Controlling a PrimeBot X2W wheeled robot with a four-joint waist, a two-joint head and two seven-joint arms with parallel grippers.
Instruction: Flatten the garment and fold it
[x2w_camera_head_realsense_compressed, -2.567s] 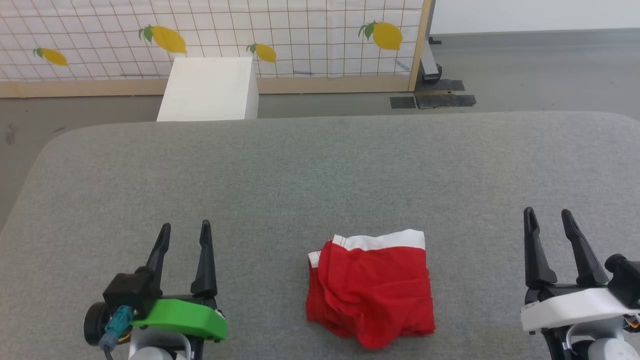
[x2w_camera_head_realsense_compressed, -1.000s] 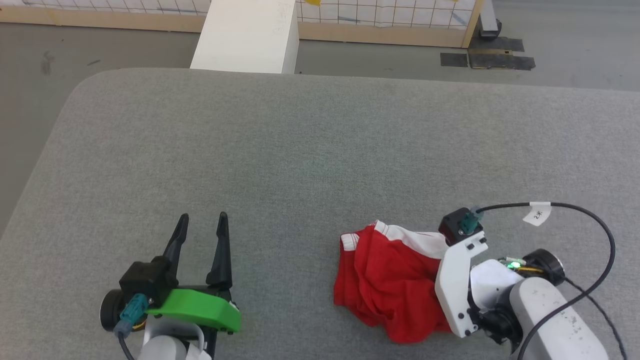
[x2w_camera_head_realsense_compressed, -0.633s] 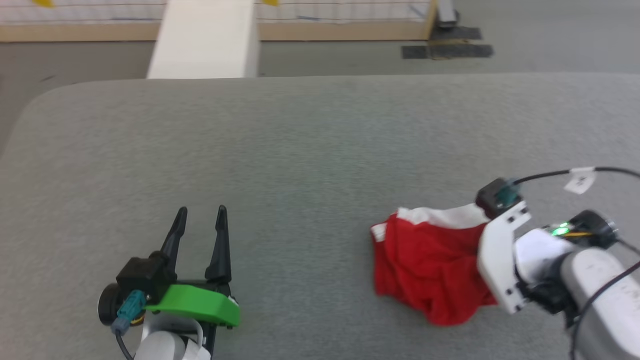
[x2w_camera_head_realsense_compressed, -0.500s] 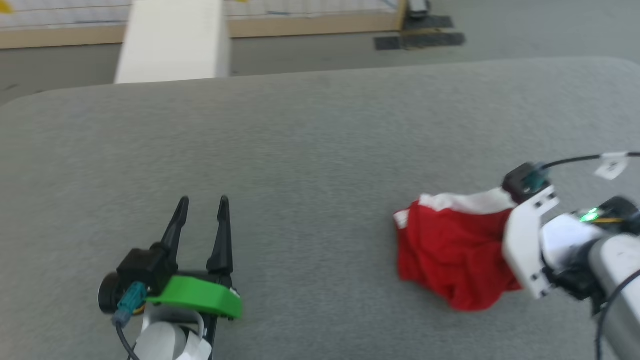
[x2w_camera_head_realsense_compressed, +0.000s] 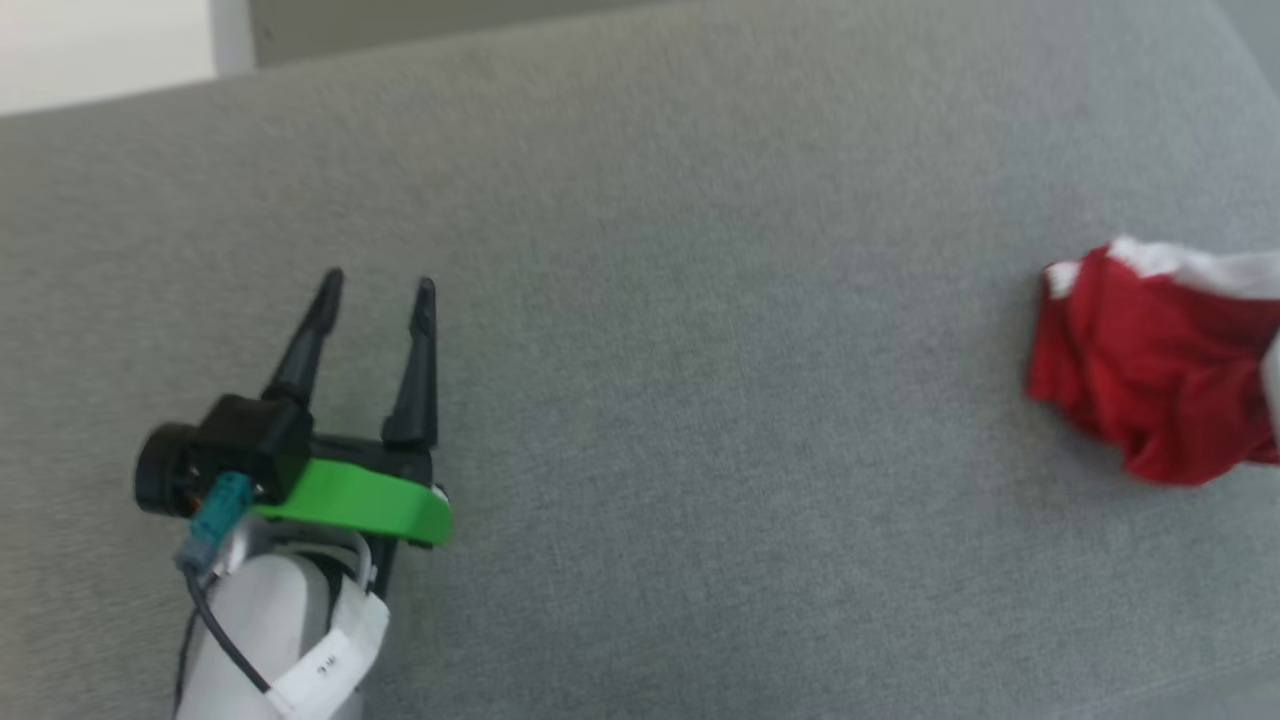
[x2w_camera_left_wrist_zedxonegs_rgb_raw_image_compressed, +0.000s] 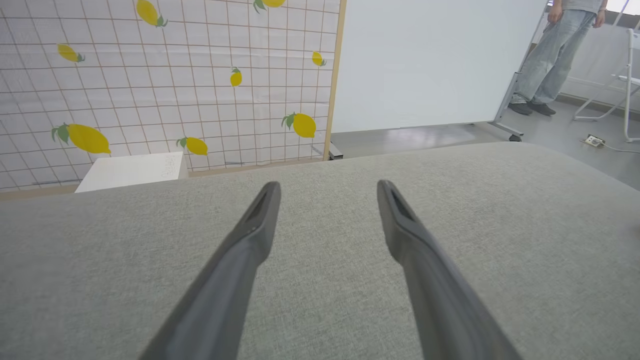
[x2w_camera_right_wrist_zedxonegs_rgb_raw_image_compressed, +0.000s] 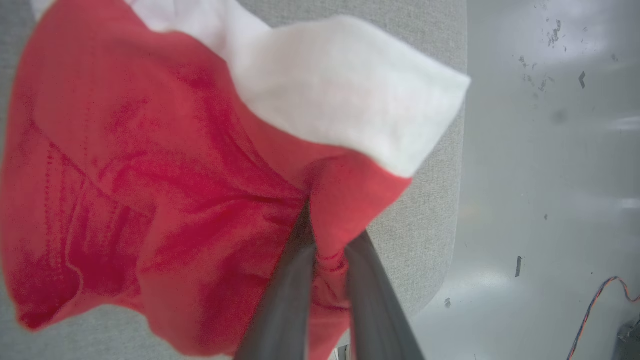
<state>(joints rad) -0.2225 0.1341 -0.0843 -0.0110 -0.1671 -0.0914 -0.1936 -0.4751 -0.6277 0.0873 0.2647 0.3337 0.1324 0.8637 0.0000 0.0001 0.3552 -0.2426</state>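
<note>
Head view: a grey, felt-covered table with rounded corners (x2w_camera_head_realsense_compressed: 700, 420) carries the garment (x2w_camera_head_realsense_compressed: 1150, 370) — red thin-fabric shorts with a white hem band — bunched in a crumpled heap at the table's right side and cut by the frame's right edge. The left gripper (x2w_camera_head_realsense_compressed: 379, 282), two long dark fingers on a bright green bracket (x2w_camera_head_realsense_compressed: 350, 500), sits over the near left part of the table, well apart from the garment. Its jaws are spread wide with nothing between them.

Left wrist view: the left gripper (x2w_camera_left_wrist_zedxonegs_rgb_raw_image_compressed: 328, 186) points across bare grey table (x2w_camera_left_wrist_zedxonegs_rgb_raw_image_compressed: 525, 225) toward the far edge. Beyond that edge stand a white box (x2w_camera_left_wrist_zedxonegs_rgb_raw_image_compressed: 130, 170), a grid-patterned screen printed with yellow lemons (x2w_camera_left_wrist_zedxonegs_rgb_raw_image_compressed: 150, 75) and a plain white panel (x2w_camera_left_wrist_zedxonegs_rgb_raw_image_compressed: 425, 60). A person's legs in jeans (x2w_camera_left_wrist_zedxonegs_rgb_raw_image_compressed: 550, 55) stand at the far right.

Right wrist view: the right gripper (x2w_camera_right_wrist_zedxonegs_rgb_raw_image_compressed: 327, 235) is drawn narrow, its two fingers pinching a fold of the red garment (x2w_camera_right_wrist_zedxonegs_rgb_raw_image_compressed: 150, 200) just below the white band. The cloth lies close to an edge and rounded corner of the table (x2w_camera_right_wrist_zedxonegs_rgb_raw_image_compressed: 435, 200), with pale grey floor (x2w_camera_right_wrist_zedxonegs_rgb_raw_image_compressed: 550, 150) beyond. The fabric is blurred — it may be partly lifted off the surface, though this cannot be told for sure.
</note>
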